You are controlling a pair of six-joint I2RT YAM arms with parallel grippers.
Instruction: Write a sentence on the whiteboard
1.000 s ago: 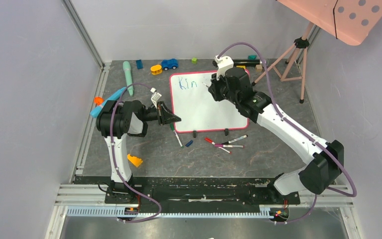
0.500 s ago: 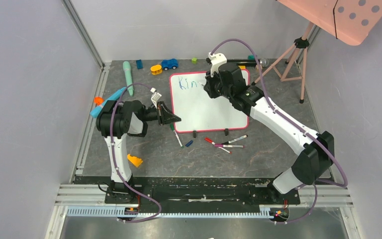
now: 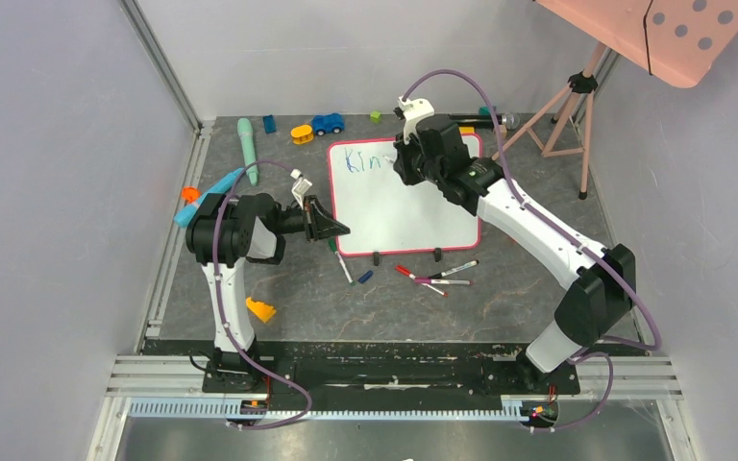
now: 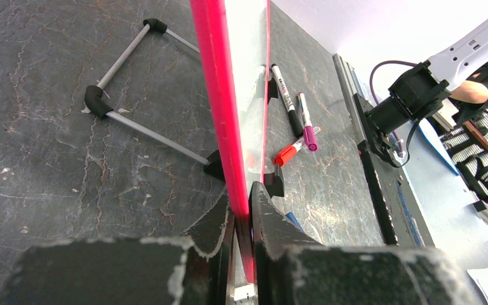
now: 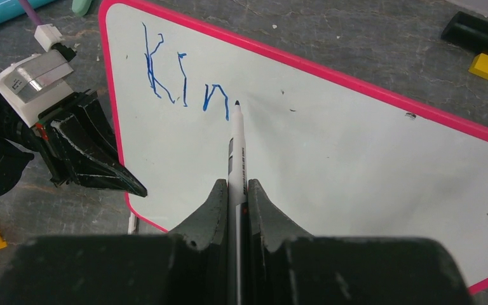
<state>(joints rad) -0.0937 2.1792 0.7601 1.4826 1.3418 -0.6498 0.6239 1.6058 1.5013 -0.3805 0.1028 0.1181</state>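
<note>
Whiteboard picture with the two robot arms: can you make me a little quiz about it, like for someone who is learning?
1. True or false: the left gripper is clamped on the pink frame of the whiteboard.
2. Which blue letters are on the board? A) Kin B) Dog C) none
3. Fill in: the right gripper holds a ____.
Key: 1 true; 2 A; 3 marker.

Fixed view looks down from behind over the table [image 3: 500,298]; both wrist views look closely at the whiteboard [image 3: 394,211], shared by all.
</note>
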